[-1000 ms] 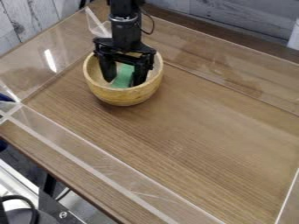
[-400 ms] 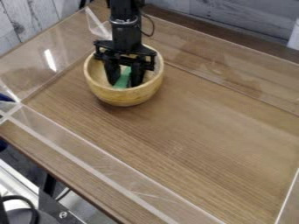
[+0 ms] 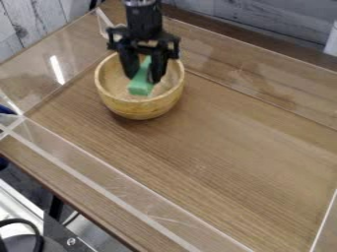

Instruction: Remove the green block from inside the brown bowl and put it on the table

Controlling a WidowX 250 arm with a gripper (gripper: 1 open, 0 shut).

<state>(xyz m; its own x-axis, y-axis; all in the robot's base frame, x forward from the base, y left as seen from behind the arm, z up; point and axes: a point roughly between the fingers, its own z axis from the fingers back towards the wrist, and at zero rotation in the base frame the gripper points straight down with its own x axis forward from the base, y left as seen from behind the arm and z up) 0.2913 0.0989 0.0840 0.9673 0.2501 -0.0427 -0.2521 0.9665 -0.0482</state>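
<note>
Nearest you, the table (image 3: 198, 167) lies bare across its broad wood-grain middle, edged by the low clear walls (image 3: 79, 162); that open stretch is your landing ground for the block. Farther back, toward the upper left, stands the brown bowl (image 3: 138, 101); above its hollow hangs the gripper (image 3: 142, 61), pointing straight down, its dark fingers drawn in tight on the green block (image 3: 138, 81); the block dangles from them, tilted, its lower end at or just within the rim as far as this view tells. You are, by my reading, in the lifting step: the grasp is made, the block is coming clear of the bowl but is not yet away from it. Your next move calls for enough height that the lower end passes the rim without catching; then carry it sideways over bare wood, lower until it rests, and only then let go.
</note>
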